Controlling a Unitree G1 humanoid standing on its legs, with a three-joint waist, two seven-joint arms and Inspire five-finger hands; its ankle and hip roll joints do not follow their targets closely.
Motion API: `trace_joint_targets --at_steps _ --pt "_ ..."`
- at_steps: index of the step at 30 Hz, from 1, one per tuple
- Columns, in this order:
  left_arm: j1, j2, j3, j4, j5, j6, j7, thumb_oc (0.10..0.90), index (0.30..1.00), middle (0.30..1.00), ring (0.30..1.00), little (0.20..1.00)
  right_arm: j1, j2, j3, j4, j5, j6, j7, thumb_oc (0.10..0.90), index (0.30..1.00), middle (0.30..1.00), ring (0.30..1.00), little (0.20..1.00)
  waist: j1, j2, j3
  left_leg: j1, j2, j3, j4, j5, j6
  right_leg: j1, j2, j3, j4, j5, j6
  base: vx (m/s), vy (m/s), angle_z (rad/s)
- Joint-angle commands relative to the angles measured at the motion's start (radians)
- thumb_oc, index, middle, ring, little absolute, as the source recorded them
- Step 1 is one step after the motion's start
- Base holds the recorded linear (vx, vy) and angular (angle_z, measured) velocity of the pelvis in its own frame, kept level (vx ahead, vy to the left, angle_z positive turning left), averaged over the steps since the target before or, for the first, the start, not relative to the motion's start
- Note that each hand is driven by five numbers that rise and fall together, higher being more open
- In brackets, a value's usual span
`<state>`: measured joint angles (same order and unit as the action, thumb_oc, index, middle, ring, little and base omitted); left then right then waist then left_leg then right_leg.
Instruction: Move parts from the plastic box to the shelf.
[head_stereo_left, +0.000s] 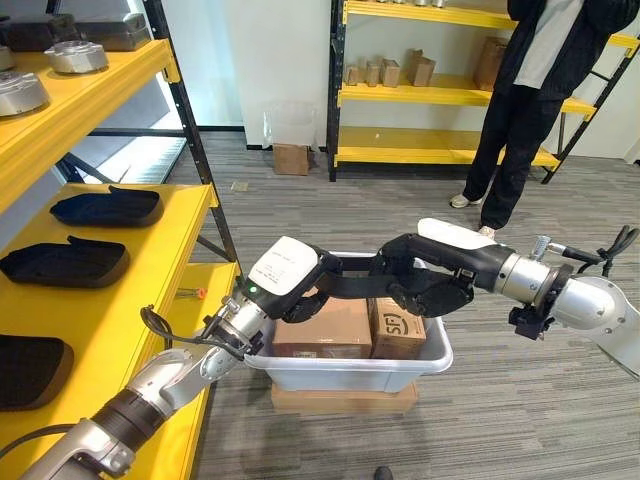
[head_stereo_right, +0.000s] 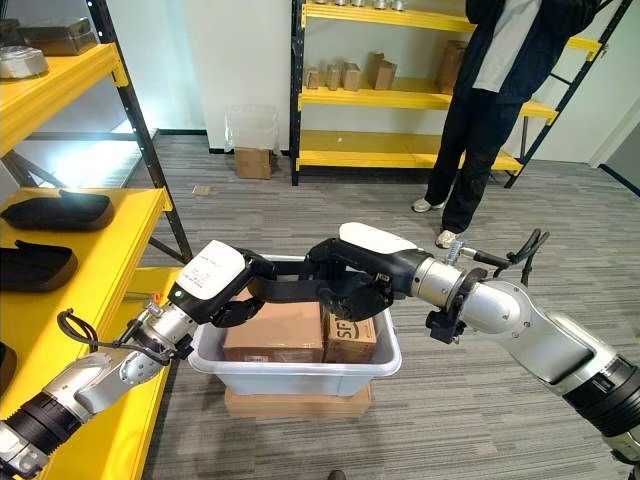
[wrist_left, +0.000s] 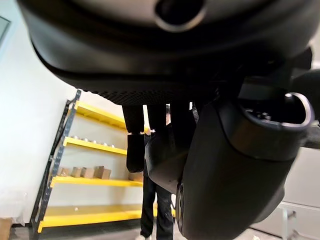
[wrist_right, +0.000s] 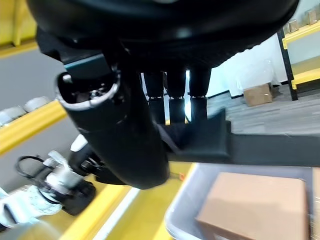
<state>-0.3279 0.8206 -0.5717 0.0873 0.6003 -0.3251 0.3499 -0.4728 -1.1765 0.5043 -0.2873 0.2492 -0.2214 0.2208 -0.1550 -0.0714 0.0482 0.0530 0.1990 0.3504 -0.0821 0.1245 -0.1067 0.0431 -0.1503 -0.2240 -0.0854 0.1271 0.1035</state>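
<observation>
White plastic box (head_stereo_left: 345, 375), brown cartons (head_stereo_left: 322, 330), black part (head_stereo_left: 350, 287), yellow shelf (head_stereo_left: 150, 300)

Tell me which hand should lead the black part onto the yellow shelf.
Left, probably. Both hands hold the part over the box, but the shelf is on the left.

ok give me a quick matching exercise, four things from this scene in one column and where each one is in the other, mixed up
Things:
1. black part
2. cardboard boxes
3. flat black parts
4. person

Places:
A. lying on the near yellow shelf
B. standing by the far yellow rack
C. held between the left hand and right hand, above the plastic box
D. inside the plastic box

Pairs: 1-C, 2-D, 3-A, 4-B
</observation>
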Motion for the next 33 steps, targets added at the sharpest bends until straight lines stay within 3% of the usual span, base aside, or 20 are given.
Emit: trace_joint_targets --at_steps 1,11,16,20,24,26,27,33 --pt "-0.128 -0.068 -0.009 -0.026 -0.031 -0.037 0.049 0.4 0.3 0.3 0.3 0.3 -0.137 0.036 -0.113 -0.142 0.096 -0.131 -0.11 0.9 1.0 1.0 1.0 1.0 0.016 -0.003 -0.047 0.05 0.102 0.011 -0.005 -0.027 -0.06 0.061 -0.067 -0.01 0.036 -0.059 0.091 0.0 0.0 0.0" --pt "-0.068 -0.071 0.048 0.076 -0.054 -0.022 0.063 0.4 0.3 0.3 0.3 0.3 0.01 0.021 -0.304 -0.189 0.113 -0.155 -0.133 0.9 1.0 1.0 1.0 1.0 -0.008 0.014 -0.059 0.06 0.097 0.025 -0.005 -0.03 -0.059 0.05 -0.074 0.006 0.042 -0.056 0.093 0.0 0.001 -0.06" --pt "-0.002 -0.071 0.131 0.116 -0.081 -0.013 0.071 0.4 0.3 0.3 0.3 0.3 0.145 0.04 -0.433 -0.226 0.131 -0.16 -0.121 0.9 1.0 1.0 1.0 1.0 -0.029 0.038 -0.062 0.067 0.094 0.038 -0.005 -0.028 -0.059 0.039 -0.077 0.028 0.051 -0.056 0.092 0.0 -0.016 -0.07" --pt "0.101 -0.084 0.271 0.091 -0.138 -0.013 0.074 0.4 0.3 0.3 0.3 0.3 0.33 0.122 -0.556 -0.243 0.137 -0.145 -0.095 0.9 1.0 1.0 1.0 1.0 -0.043 0.062 -0.057 0.077 0.097 0.047 -0.005 -0.026 -0.061 0.036 -0.076 0.038 0.06 -0.07 0.087 -0.01 -0.034 -0.12" --pt "0.168 -0.097 0.373 0.038 -0.162 -0.016 0.078 0.4 0.3 0.3 0.3 0.3 0.476 0.247 -0.608 -0.196 0.069 -0.115 -0.11 0.9 1.0 1.0 1.0 1.0 -0.048 0.084 -0.051 0.076 0.1 0.046 -0.005 -0.019 -0.062 0.033 -0.073 0.044 0.071 -0.083 0.08 -0.02 -0.039 -0.07" --pt "0.183 -0.108 0.402 0.023 -0.164 -0.013 0.085 0.4 0.3 0.3 0.3 0.3 0.518 0.323 -0.601 -0.141 0.035 -0.105 -0.12 0.9 1.0 1.0 1.0 1.0 -0.047 0.095 -0.048 0.074 0.102 0.041 -0.005 -0.013 -0.062 0.033 -0.069 0.041 0.08 -0.092 0.074 -0.03 -0.071 0.0" --pt "0.198 -0.118 0.435 -0.003 -0.18 -0.013 0.086 0.4 0.3 0.3 0.3 0.3 0.533 0.372 -0.595 -0.094 -0.056 -0.094 -0.161 0.9 1.0 1.0 1.0 1.0 -0.04 0.106 -0.04 0.069 0.108 0.034 -0.005 -0.003 -0.063 0.032 -0.061 0.033 0.098 -0.111 0.066 -0.05 -0.076 0.04" --pt "0.241 -0.136 0.526 -0.09 -0.214 -0.01 0.1 0.4 0.3 0.3 0.3 0.3 0.463 0.453 -0.532 -0.029 -0.125 -0.097 -0.212 0.9 1.0 1.0 1.0 1.0 0.001 0.142 0.02 0.023 0.168 -0.025 -0.005 0.083 -0.074 -0.029 -0.003 0.006 0.233 -0.205 0.008 -0.12 -0.138 0.14"
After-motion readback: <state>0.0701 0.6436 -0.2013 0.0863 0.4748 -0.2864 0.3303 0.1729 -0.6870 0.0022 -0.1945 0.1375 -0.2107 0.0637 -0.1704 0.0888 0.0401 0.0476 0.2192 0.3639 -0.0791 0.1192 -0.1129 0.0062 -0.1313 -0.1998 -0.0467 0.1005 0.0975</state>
